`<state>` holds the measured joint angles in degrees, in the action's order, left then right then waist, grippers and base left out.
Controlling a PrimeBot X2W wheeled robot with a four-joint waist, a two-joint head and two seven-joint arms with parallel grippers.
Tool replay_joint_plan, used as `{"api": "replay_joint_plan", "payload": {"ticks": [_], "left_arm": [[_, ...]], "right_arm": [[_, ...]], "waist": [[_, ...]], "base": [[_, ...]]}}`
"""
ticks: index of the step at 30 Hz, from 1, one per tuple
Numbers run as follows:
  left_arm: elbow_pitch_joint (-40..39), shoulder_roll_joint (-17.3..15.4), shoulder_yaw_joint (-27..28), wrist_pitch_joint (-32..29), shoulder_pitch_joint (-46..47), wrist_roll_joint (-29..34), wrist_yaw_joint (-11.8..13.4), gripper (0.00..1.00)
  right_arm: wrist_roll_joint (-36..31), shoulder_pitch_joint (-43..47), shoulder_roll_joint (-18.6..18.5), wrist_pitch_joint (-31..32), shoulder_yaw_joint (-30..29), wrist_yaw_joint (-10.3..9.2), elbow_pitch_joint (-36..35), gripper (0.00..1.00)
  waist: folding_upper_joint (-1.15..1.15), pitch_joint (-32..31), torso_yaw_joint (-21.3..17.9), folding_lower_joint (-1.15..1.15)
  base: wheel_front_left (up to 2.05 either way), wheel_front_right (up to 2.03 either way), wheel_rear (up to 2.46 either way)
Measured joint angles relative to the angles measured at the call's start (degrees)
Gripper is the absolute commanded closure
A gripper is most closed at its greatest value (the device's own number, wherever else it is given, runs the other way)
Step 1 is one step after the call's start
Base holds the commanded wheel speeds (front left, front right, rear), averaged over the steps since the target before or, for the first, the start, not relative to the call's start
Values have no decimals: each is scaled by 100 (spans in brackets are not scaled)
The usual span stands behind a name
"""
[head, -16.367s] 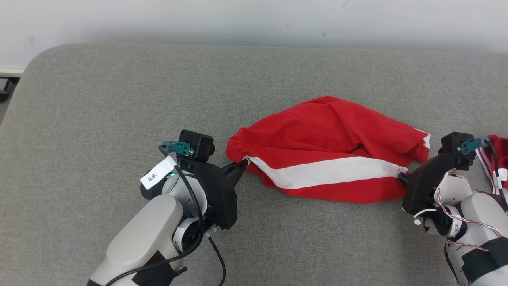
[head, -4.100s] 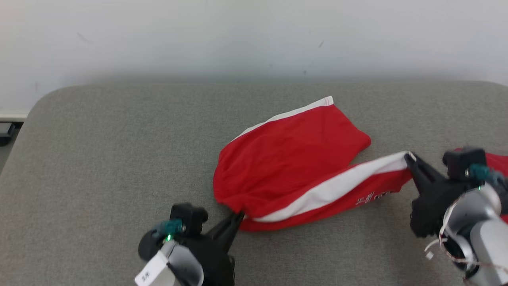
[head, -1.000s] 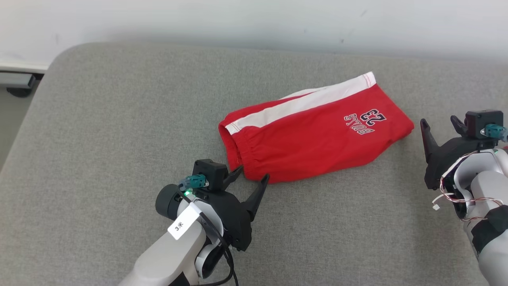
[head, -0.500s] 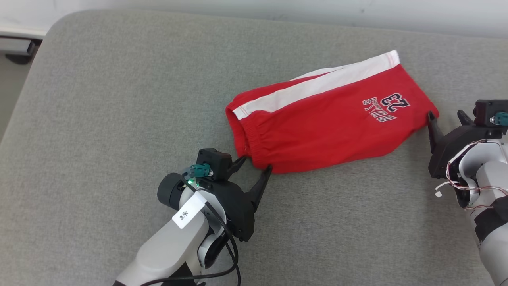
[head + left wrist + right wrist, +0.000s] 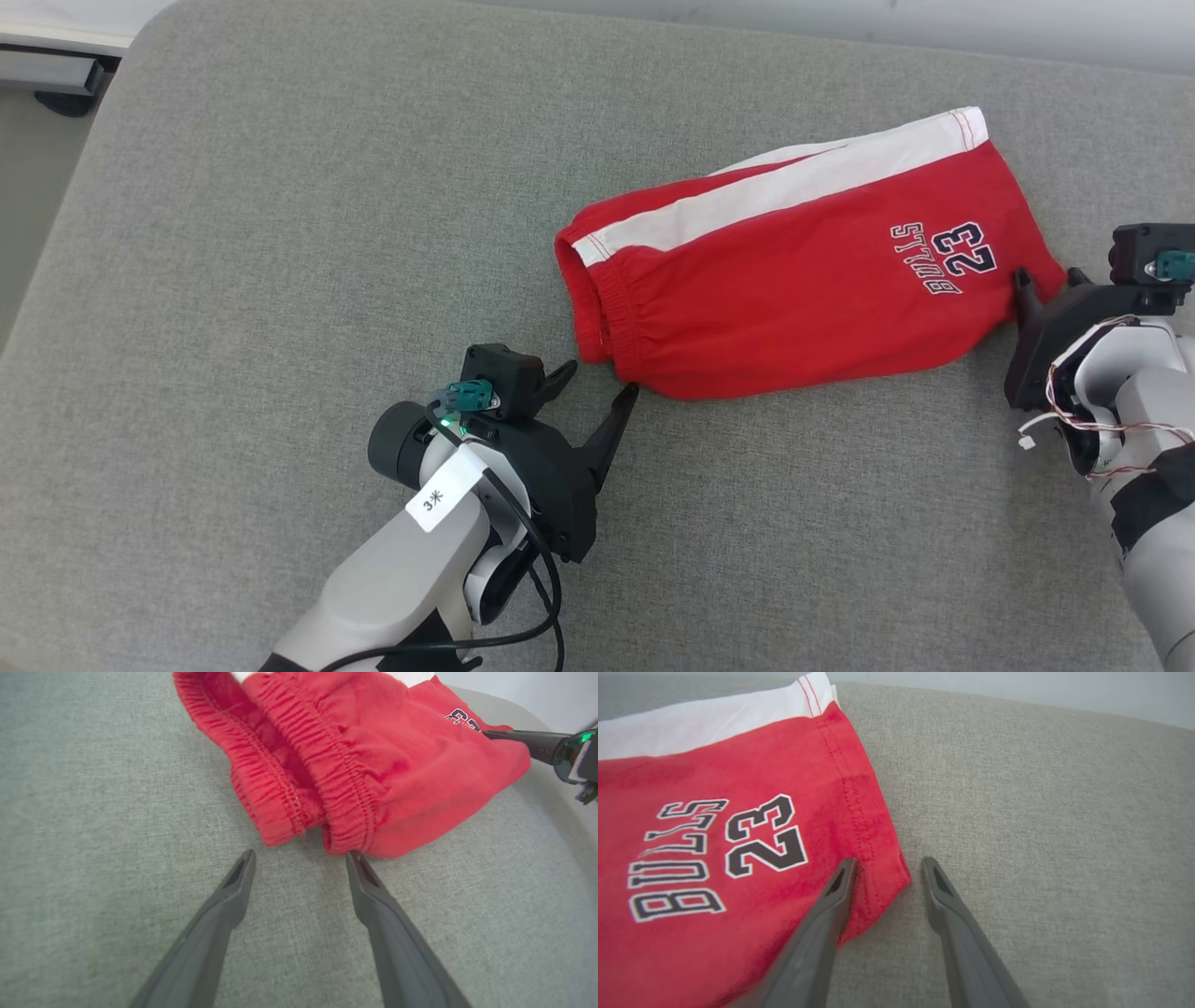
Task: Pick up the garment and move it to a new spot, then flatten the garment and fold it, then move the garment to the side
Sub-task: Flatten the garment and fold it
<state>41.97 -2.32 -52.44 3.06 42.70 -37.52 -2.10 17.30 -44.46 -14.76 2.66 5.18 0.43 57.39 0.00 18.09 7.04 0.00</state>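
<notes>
The garment is a pair of red shorts (image 5: 794, 280) with a white side stripe and "BULLS 23" print, lying folded flat on the grey cushion (image 5: 280, 233). My left gripper (image 5: 600, 380) is open just short of the elastic waistband (image 5: 327, 770), its fingertips near the band's lower corners and nothing between them. My right gripper (image 5: 1046, 276) is open at the hem corner (image 5: 882, 877). One of its fingers (image 5: 831, 896) lies over the red cloth and the other rests on the cushion beside it.
The grey cushion's rounded left edge (image 5: 84, 140) drops to the floor, where a dark object (image 5: 61, 89) sits at the far left. A pale wall (image 5: 840, 19) runs behind the cushion. My right gripper's finger (image 5: 528, 739) shows beyond the shorts in the left wrist view.
Both grippers earlier held the shorts, folded them over and let go. Over the last second the head camera shifted, and my right gripper closed in on the hem corner. Both remain open.
</notes>
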Motion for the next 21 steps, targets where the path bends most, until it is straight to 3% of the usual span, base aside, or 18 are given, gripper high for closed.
{"api": "replay_joint_plan", "payload": {"ticks": [1, 2, 3, 4, 21], "left_arm": [[4, 0, -4, 0, 0, 0, -1, 0], [4, 0, -8, 1, 0, -4, -1, 0], [4, 0, -12, 7, 0, -18, -1, 0], [5, 1, -14, 8, 0, -23, -1, 0], [-178, 4, -382, 152, 111, -41, -180, 0]], "right_arm": [[2, -15, 3, 27, -2, 0, 9, 51], [27, -42, 4, 42, -10, 0, 23, 59], [36, -64, 4, 63, -13, -1, 34, 74], [36, -71, 4, 86, -12, -1, 37, 97], [59, -185, 2, 136, -13, 0, 199, 100]], "waist": [[0, 4, 1, 0], [0, 9, 2, 0], [0, 15, 3, 0], [0, 20, 3, 0], [0, 3, -52, 0]], "base": [[0, 0, 0], [0, 0, 0], [0, 0, 0], [0, 0, 0], [0, 0, 0]]}}
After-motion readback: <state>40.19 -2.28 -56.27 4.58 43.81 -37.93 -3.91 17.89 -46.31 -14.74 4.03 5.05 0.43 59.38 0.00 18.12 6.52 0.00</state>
